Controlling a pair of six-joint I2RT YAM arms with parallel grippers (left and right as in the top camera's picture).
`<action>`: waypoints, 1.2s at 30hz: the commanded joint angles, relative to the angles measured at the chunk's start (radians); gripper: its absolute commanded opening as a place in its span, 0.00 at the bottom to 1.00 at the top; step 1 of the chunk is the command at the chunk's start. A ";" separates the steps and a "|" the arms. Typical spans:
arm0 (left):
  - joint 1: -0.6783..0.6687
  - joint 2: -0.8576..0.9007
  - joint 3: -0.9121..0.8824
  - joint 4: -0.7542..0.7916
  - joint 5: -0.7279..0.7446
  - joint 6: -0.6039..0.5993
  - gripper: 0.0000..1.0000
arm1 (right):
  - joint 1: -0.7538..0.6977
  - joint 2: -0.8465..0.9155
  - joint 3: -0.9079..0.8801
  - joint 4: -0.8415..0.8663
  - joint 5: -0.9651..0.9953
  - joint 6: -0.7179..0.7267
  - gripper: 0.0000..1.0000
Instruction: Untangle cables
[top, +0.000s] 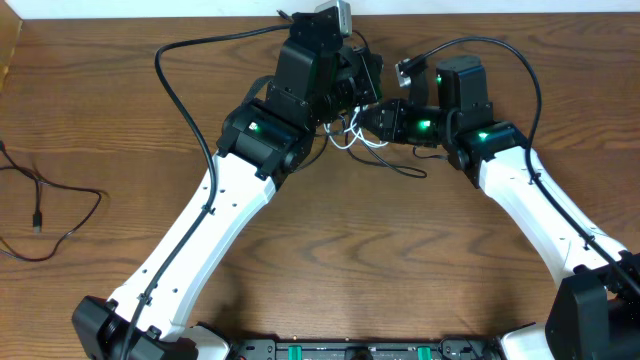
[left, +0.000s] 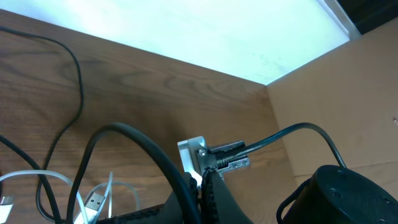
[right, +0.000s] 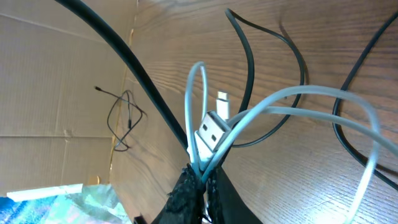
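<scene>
Wood-grain table (top: 350, 270), cardboard wall (left: 336, 93); right tool (right: 200, 174) pinching white cable (right: 311, 91); left tool (left: 202, 179) unclear.

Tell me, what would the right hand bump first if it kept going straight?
Most likely the white USB plug, just ahead of the right hand, by the pale white cable it pinches. Beyond is the brown wooden table; depth is unclear.

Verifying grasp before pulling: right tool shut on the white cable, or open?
Shut on it. Right wrist view: the right tool clamps the white cable at its closed tip, loops fanning out above.
</scene>
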 joint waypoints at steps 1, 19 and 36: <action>0.001 -0.024 0.018 0.000 -0.001 -0.002 0.08 | 0.009 0.002 -0.003 -0.022 0.005 -0.038 0.03; 0.002 -0.024 0.018 -0.021 0.021 -0.001 0.08 | 0.009 0.002 -0.003 -0.110 0.023 -0.098 0.01; 0.135 -0.024 0.017 -0.294 0.010 0.060 0.08 | 0.006 0.001 -0.003 -0.219 0.150 -0.161 0.01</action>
